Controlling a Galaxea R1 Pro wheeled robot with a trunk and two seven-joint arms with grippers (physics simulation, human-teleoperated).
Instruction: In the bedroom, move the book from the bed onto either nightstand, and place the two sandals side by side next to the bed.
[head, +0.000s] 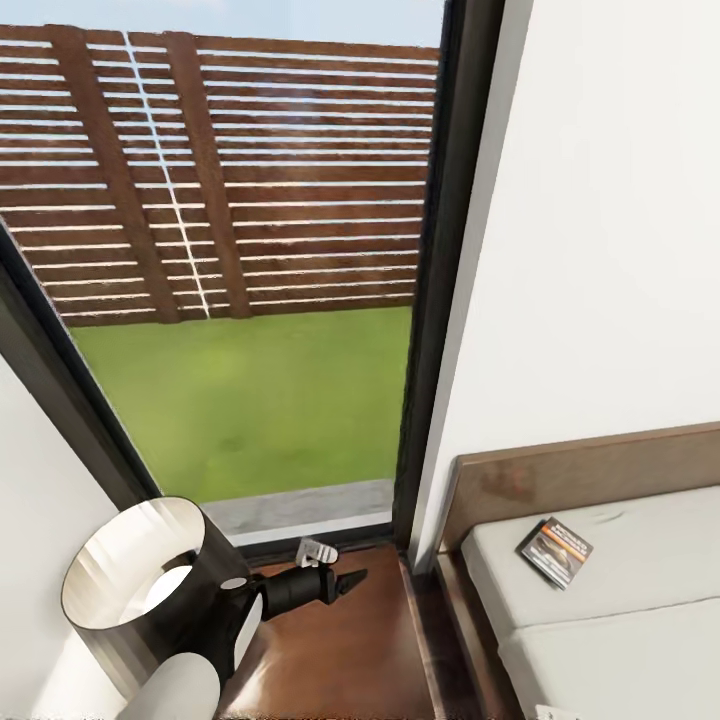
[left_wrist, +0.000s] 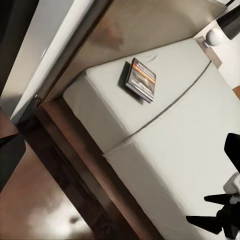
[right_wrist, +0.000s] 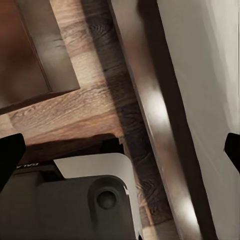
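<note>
The book (head: 555, 551) lies flat on the off-white mattress of the bed (head: 620, 600), near the brown headboard and white wall. The glossy nightstand (head: 350, 640) sits below the black-framed window (head: 440, 300). The left gripper (head: 345, 583) hovers over the nightstand; whether either pincer is released or clenched cannot be told.

I can't read any text here. The book (head: 555, 551) at lower right of my head view carries an orange title band, too blurred to make out; the same in my left wrist view (left_wrist: 140, 79), upper middle.
</note>
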